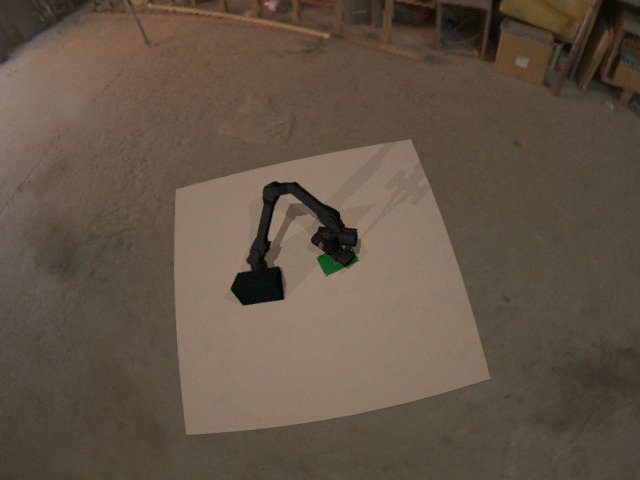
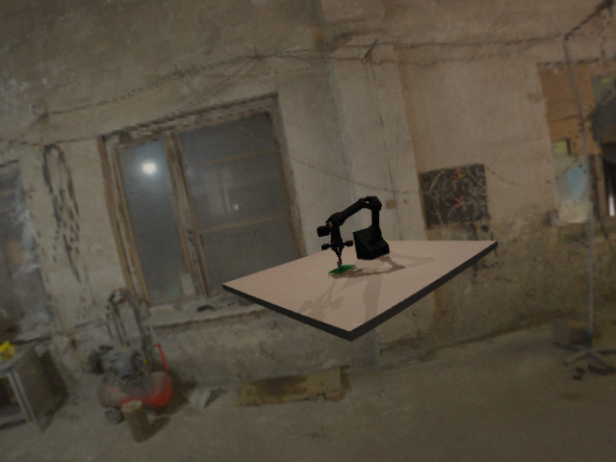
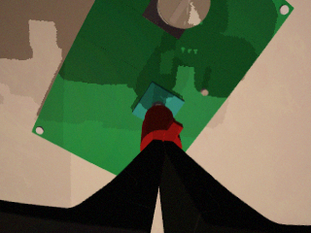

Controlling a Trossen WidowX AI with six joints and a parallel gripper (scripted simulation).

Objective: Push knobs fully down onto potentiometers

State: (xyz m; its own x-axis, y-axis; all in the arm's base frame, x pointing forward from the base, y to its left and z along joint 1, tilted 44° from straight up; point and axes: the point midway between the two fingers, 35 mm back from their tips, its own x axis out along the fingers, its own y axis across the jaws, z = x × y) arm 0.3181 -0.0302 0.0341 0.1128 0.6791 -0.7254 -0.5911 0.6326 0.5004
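Observation:
The green circuit board (image 1: 328,267) (image 2: 348,269) (image 3: 87,104) stands on the table. In the wrist view a red knob (image 3: 157,121) with a side pointer stands over a teal potentiometer (image 3: 173,100); a bit of shaft shows between them. A wide grey knob (image 3: 182,11) is over a dark potentiometer (image 3: 167,29) at the top edge of the wrist view; its gap cannot be judged. My gripper (image 3: 161,149) (image 2: 340,261) is shut and empty, pointing down, its tips together over the red knob's top. Whether they touch it is hard to tell. The fingers hide part of the knob.
The board has corner holes (image 3: 39,130) (image 3: 284,10) and a small pale round spot (image 3: 204,92) right of the teal potentiometer. The arm's dark base (image 1: 257,287) (image 2: 371,243) stands on the pale table top (image 1: 330,356) (image 2: 423,263), to the board's left in the top view.

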